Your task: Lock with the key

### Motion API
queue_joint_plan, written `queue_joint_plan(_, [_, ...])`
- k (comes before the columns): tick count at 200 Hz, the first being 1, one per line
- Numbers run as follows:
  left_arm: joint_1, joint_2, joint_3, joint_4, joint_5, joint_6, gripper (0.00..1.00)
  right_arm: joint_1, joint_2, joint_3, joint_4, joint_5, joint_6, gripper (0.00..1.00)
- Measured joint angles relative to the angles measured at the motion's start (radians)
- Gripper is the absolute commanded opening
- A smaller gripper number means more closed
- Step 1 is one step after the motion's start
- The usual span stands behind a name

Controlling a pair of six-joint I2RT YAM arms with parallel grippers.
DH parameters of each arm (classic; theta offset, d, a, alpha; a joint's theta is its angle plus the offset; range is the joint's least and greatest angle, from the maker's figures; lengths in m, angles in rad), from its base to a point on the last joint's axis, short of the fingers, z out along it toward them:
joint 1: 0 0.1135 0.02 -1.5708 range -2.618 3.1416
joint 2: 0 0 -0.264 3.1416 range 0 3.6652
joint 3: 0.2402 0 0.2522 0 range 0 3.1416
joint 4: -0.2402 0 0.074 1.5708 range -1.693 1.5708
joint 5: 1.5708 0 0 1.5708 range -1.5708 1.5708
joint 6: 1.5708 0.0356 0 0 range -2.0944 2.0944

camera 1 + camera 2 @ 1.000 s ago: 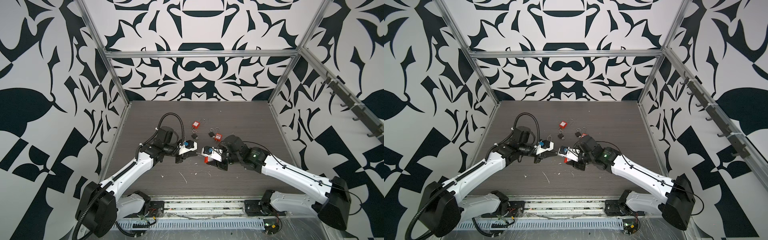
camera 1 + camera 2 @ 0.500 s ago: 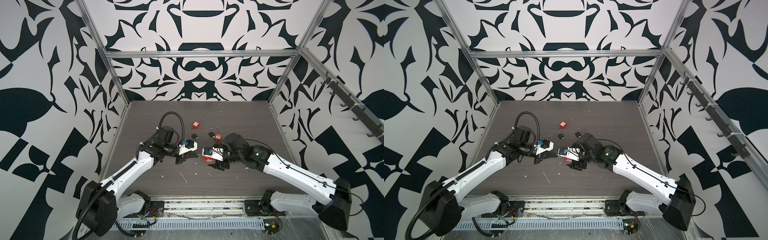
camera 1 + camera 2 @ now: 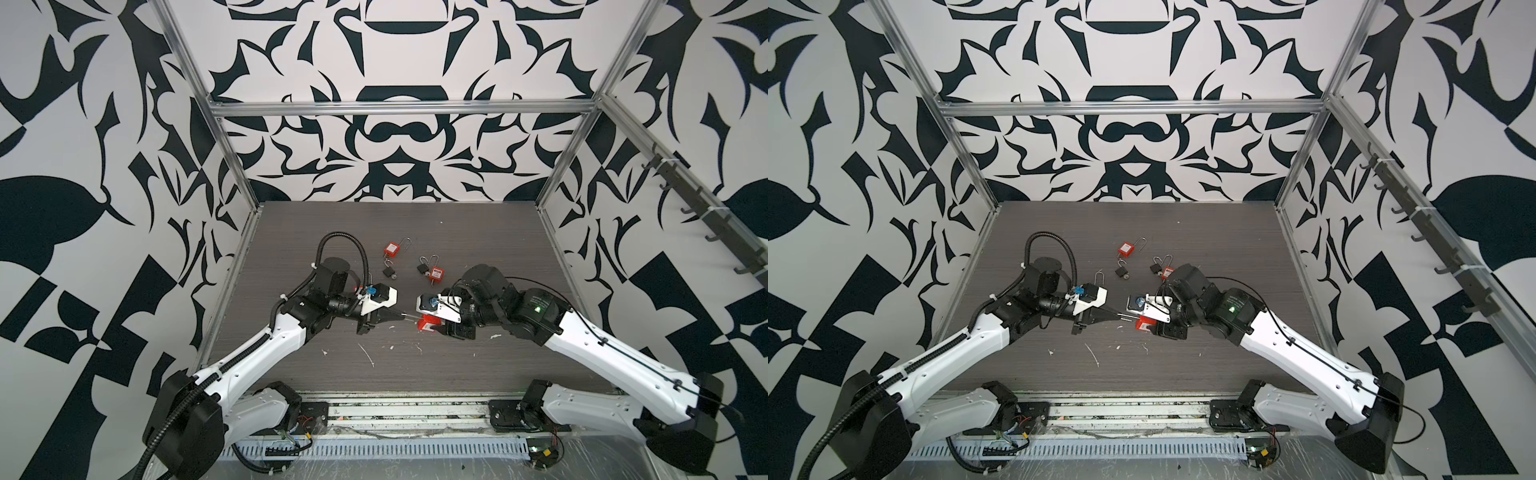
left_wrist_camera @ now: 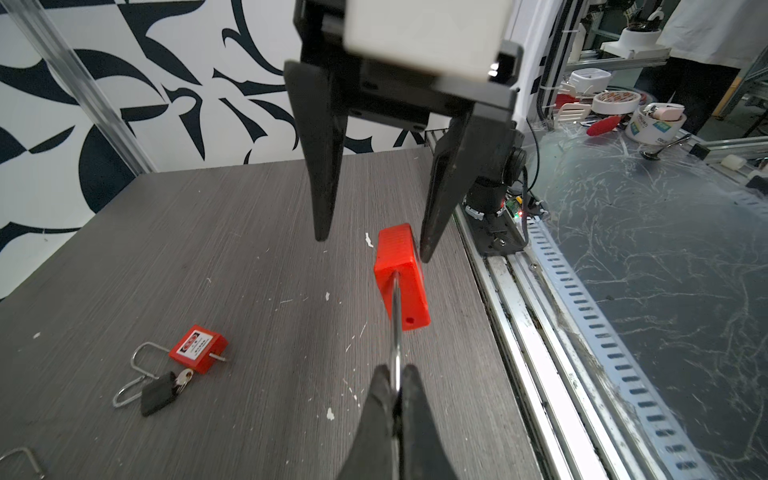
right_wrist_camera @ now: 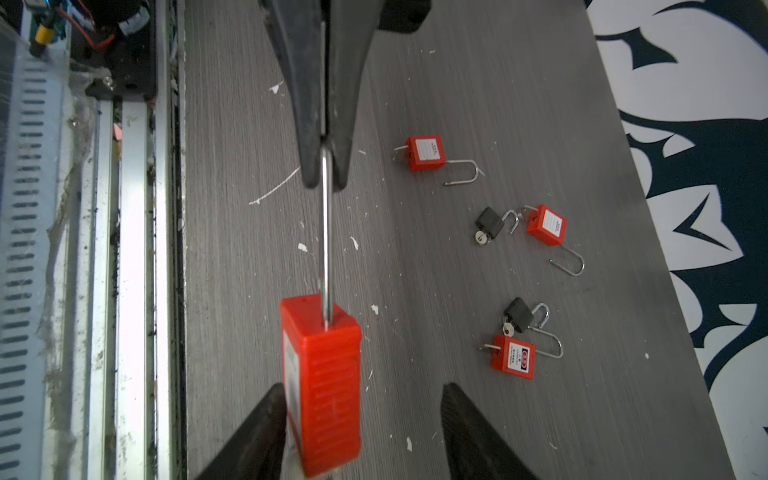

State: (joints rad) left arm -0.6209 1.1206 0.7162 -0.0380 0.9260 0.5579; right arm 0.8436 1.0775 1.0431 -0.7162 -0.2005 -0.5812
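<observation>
left gripper (image 4: pixel 397 374): clamped on shackle (image 4: pixel 395 328) of red padlock (image 4: pixel 401 274) | right gripper (image 4: pixel 374 247): jaws apart around the body (just one finger (image 5: pixel 262 428) touching it) | spare padlocks (image 5: pixel 426 153): on table (image 5: pixel 457 83)

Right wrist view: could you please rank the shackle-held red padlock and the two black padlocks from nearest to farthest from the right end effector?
1. The red padlock, inside the open right end effector.
2. The nearer black padlock, on the table to one side.
3. The farther black padlock, on the table well beyond it.
</observation>
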Motion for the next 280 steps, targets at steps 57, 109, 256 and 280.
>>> queue_joint_plan(57, [-0.032, -0.007, -0.015, 0.045, -0.02, -0.02, 0.0, 0.0, 0.006, -0.007, -0.006, -0.05, -0.007, 0.31])
queue_joint_plan(109, [-0.038, -0.003, -0.014, 0.066, -0.029, -0.027, 0.0, -0.002, 0.006, -0.009, -0.006, -0.084, -0.014, 0.2])
queue_joint_plan(256, [-0.105, 0.089, -0.041, 0.236, -0.09, -0.101, 0.0, -0.07, 0.011, -0.056, 0.046, -0.166, -0.077, 0.1])
queue_joint_plan(280, [-0.105, 0.106, -0.073, 0.305, -0.093, -0.133, 0.0, -0.077, 0.019, -0.072, 0.061, -0.178, -0.073, 0.11])
